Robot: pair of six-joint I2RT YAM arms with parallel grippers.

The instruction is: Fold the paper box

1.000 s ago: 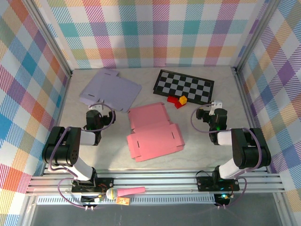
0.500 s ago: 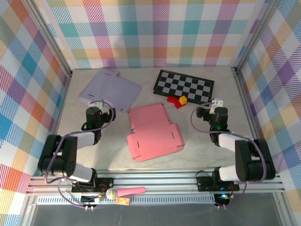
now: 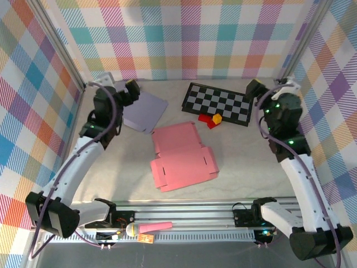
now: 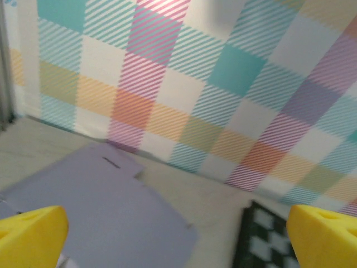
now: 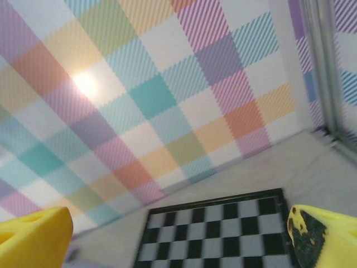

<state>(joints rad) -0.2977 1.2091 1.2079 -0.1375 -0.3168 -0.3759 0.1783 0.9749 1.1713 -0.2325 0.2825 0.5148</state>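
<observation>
Mid-table, nearest my bases: box (image 3: 181,156), lying flat. Sheet (image 3: 146,109) behind it to the left, board (image 3: 220,102) behind it to the right, blocks (image 3: 211,119) just before the board. My left claw (image 3: 120,85) hangs over the sheet's far end, my right claw (image 3: 271,86) by the board's right end.

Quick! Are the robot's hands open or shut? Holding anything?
Left gripper: open, holding nothing.
Right gripper: open, holding nothing.

Your obscured items:
- lavender sheet (image 3: 149,107): left part covered by the left arm (image 3: 78,159).
- checkerboard (image 5: 217,229): cut by the right wrist view's bottom edge.
- red and yellow pieces (image 3: 212,119): red partly covered by the yellow cube.
- left gripper (image 4: 178,237): yellow fingertips cropped at the frame's corners.
</observation>
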